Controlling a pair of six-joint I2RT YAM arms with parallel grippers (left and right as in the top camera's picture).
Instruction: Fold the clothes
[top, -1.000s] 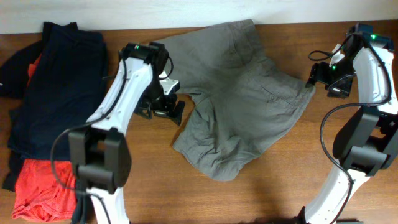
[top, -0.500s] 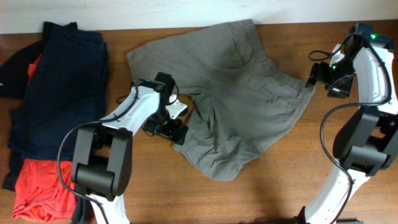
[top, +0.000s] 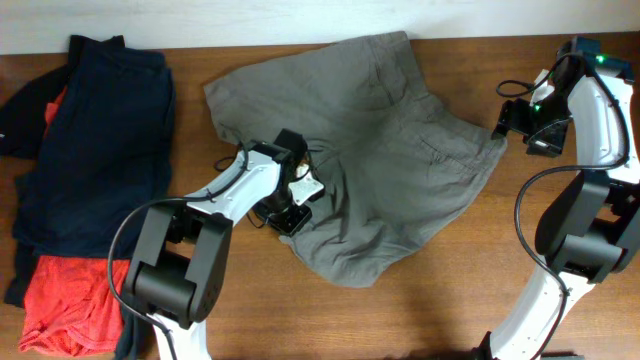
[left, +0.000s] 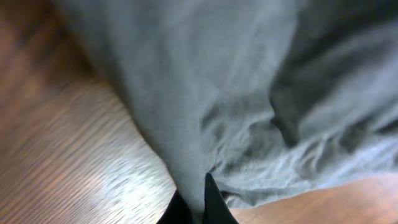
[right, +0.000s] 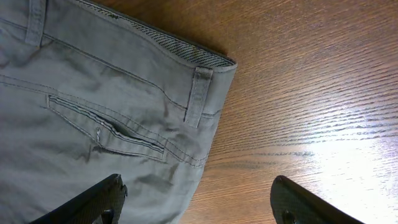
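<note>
The grey-olive shorts (top: 390, 150) lie spread on the wooden table, waistband toward the right, legs toward the left and front. My left gripper (top: 291, 216) sits low at the edge of the front leg and is shut on a fold of the cloth. In the left wrist view the fabric (left: 249, 93) is pinched between the dark fingers (left: 211, 202). My right gripper (top: 508, 133) hovers open over the waistband corner. In the right wrist view its fingers (right: 93, 202) straddle the edge of the shorts (right: 112, 106), near a belt loop (right: 198, 93) and a back pocket.
A navy-blue garment (top: 95, 140) lies at the far left with an orange-red garment (top: 65, 300) under and in front of it. The table's back edge (top: 300, 45) runs just behind the shorts. Bare wood (top: 430, 300) shows in front of them.
My left gripper has moved right and toward the front, from beside the shorts to the leg's edge, and has shut on the cloth. The right arm has not moved.
</note>
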